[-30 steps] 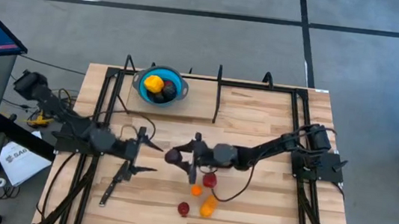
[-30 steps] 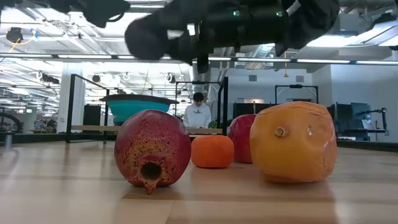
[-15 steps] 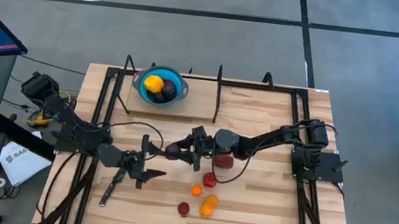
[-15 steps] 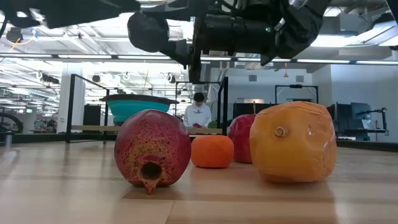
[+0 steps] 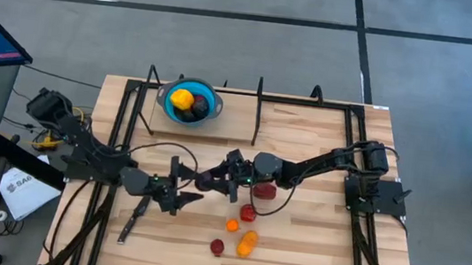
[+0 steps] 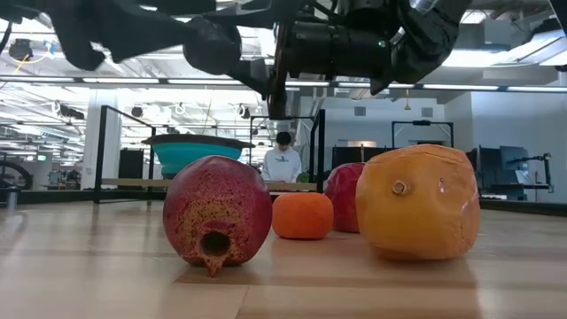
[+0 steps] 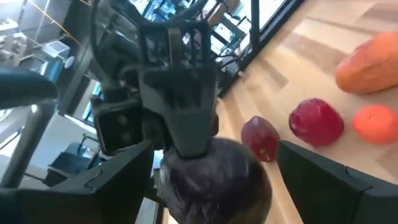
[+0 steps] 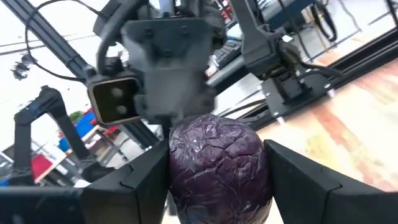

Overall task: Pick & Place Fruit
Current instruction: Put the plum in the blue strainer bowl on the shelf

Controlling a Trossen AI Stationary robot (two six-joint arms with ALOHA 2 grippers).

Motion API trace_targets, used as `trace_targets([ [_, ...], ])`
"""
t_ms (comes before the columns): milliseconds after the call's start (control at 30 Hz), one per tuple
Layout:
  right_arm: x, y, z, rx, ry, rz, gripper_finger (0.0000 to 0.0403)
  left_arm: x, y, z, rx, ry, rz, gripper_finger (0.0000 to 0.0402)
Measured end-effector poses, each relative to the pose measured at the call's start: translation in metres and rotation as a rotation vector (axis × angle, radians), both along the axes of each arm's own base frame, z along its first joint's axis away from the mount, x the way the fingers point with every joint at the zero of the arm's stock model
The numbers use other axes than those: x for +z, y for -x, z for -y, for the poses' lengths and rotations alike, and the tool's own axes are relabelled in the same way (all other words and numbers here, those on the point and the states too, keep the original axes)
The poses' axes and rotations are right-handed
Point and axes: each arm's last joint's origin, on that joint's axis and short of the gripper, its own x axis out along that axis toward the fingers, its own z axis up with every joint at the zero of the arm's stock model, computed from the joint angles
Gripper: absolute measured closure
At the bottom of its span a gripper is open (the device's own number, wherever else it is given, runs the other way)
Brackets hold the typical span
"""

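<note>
The right gripper (image 5: pixel 213 181) holds a wrinkled dark purple toy fruit (image 8: pixel 216 162) between its 2 fingers. The left gripper (image 5: pixel 183 187), jaws wide, faces it just beside. If the right releases before the left closes, the fruit could drop.

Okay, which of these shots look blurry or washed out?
Left wrist view: the purple fruit up close is smeared. Right wrist view: the same fruit is sharp, the left gripper behind it soft, background blown white. Low view: the arms overhead are dark blurs.
</note>
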Motion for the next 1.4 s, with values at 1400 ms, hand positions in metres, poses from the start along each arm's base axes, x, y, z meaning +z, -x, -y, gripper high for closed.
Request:
trace_targets([
  [1400, 0.0, -0.003, 0.014, 0.16, -0.038, -0.056, 0.0106, -0.008, -0.007, -0.002, 0.011, 0.164, 0.011, 0.0129],
])
